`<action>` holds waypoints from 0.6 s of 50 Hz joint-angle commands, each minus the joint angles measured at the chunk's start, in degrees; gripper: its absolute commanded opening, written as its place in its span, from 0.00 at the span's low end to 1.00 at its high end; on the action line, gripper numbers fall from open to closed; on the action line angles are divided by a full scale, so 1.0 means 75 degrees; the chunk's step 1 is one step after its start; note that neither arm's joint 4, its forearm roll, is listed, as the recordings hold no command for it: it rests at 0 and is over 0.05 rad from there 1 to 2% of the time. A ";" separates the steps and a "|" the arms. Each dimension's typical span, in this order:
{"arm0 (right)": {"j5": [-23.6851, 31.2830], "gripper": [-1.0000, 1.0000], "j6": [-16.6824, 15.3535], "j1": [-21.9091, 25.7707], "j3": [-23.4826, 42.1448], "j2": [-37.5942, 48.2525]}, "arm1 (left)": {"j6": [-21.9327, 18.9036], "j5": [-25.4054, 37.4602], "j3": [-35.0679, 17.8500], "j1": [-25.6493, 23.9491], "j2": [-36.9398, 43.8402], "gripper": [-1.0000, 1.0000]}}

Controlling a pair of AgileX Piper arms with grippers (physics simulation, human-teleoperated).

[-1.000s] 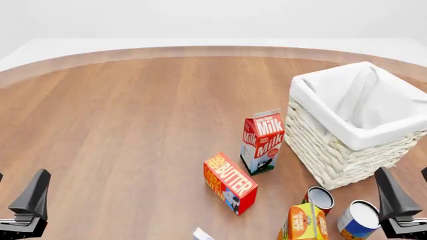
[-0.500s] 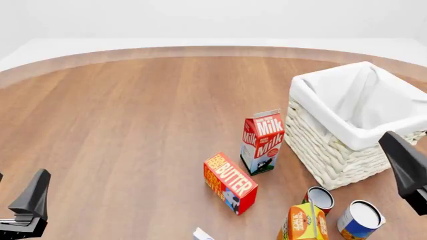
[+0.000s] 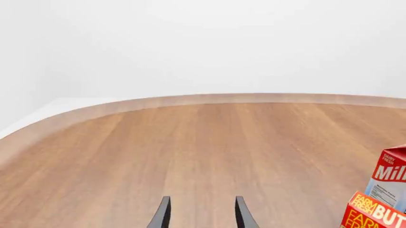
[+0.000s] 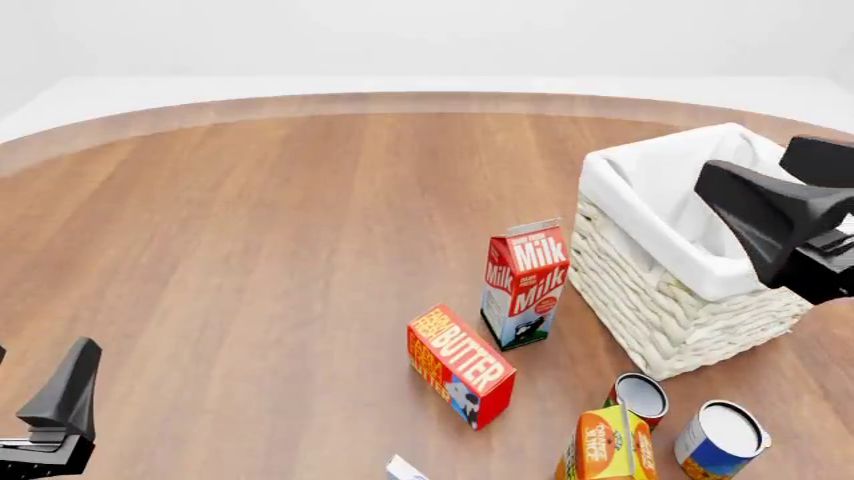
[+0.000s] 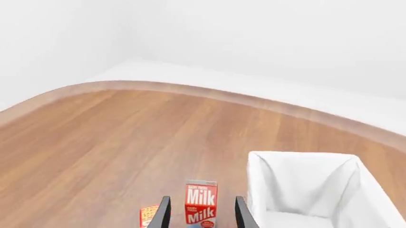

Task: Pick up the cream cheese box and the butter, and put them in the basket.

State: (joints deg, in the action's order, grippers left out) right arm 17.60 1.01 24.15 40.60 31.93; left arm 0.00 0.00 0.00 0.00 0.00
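Red-and-orange, the butter [image 4: 461,366] lies on the surface at lower centre of the front frame, long axis slanting toward lower right, below-left of the raised, open, empty right claw [image 5: 199,214], which hangs nearer than the left.

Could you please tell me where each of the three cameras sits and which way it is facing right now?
Front view: fixed above and behind the arms, looking forward and down at the table, basket, milk carton and butter; left pincer low at left, right pincer raised before the basket.
Left wrist view: behind the left pincer, low, facing across bare wood; its two fingers show.
Right wrist view: behind the right pincer, high, looking down at milk and basket; two fingers show.
Shared: all three show the milk carton and butter.
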 commanded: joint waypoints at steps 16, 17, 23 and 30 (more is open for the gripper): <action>0.0490 1.00 0.0150 0.0906 0.1197 0.1532 | 0.0000 0.0000 0.0000 0.0000 0.0000 1.00; 0.0498 1.00 0.0156 0.0922 0.1195 0.1537 | 0.0000 0.0000 0.0000 0.0000 0.0000 1.00; 0.0623 1.00 0.0274 0.1071 0.1294 0.1642 | 0.0000 0.0000 0.0000 0.0000 0.0000 1.00; 0.0827 1.00 0.0533 0.1276 0.1388 0.2007 | 0.0000 0.0000 0.0000 0.0000 0.0000 1.00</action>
State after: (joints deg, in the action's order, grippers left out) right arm 22.02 3.06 31.71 49.78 43.81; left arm 0.00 0.00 0.00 0.00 0.00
